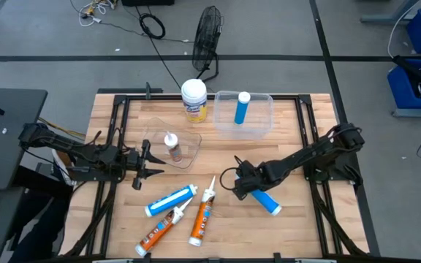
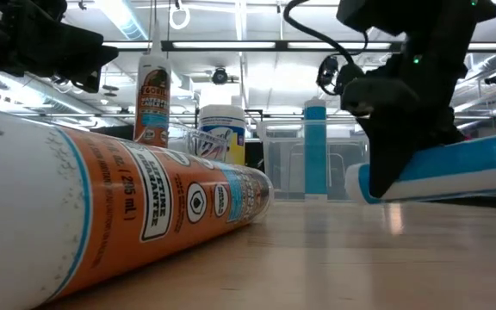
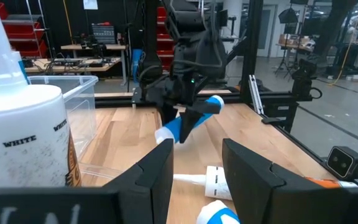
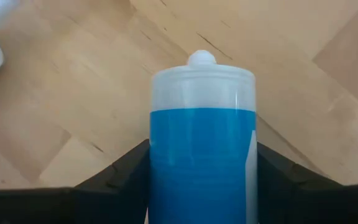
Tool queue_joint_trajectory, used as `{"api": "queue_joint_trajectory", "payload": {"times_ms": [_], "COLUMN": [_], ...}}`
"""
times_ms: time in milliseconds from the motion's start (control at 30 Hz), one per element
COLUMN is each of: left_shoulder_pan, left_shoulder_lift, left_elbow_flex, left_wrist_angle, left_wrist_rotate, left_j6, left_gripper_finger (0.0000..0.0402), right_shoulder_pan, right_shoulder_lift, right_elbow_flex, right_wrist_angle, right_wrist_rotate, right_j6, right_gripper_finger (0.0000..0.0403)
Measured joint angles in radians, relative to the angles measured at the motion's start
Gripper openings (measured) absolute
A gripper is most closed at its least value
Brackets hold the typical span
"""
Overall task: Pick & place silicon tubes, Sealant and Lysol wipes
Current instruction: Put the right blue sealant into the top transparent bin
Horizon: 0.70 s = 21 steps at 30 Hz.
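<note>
1. The right gripper [image 1: 245, 187] is clamping a blue cartridge [image 1: 266, 201] near the table's front right; the right wrist view shows both dark fingers pressing against the tube's sides, with its white capped end [image 4: 202, 59] pointing away over the wooden table [image 4: 73, 93].
2. In the low view that same cartridge [image 2: 455, 172] is slanting, one end raised and the gripped end lower, close to the tabletop (whether it is touching the wood I cannot tell).
3. The left gripper [image 1: 146, 162] is hovering at the left side of the table, its fingers [image 3: 157, 174] standing partly apart with nothing between them.
4. The Lysol wipes [image 1: 194, 100] are standing upright at the back of the table, just beside a clear bin [image 1: 258, 120].
5. Another blue cartridge [image 1: 241, 108] is standing upright inside that bin.
6. A small sealant tube [image 1: 172, 147] is standing on a clear tray [image 1: 152, 139] in front of the wipes.
7. Near the front edge, a blue cartridge [image 1: 169, 201] and two orange cartridges [image 1: 158, 232] [image 1: 202, 218] are lying on the wood, close together.
8. A black fan [image 1: 207, 40] is standing on the floor beyond the table.
</note>
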Motion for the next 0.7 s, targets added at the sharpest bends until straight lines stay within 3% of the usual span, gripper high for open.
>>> {"api": "queue_joint_trajectory", "payload": {"times_ms": [233,500,700], "left_shoulder_pan": [0.0,0.0,0.0], "left_shoulder_lift": [0.0,0.0,0.0], "left_elbow_flex": [0.0,0.0,0.0], "left_wrist_angle": [0.001,0.002,0.002], "left_wrist_rotate": [0.0,-0.001,-0.001], "left_j6": [0.0,0.0,0.0], "left_gripper_finger": [0.0142,0.0142,0.0142], "right_shoulder_pan": [-0.002,-0.006,-0.016], "right_shoulder_lift": [0.016,0.033,0.039], "right_elbow_flex": [0.0,0.0,0.0], "right_wrist_angle": [0.013,0.042,0.059], "right_wrist_rotate": [-0.009,-0.061,-0.114], "right_j6": [-0.002,0.006,0.001], "right_gripper_finger": [0.0215,0.0255,0.0252]}}
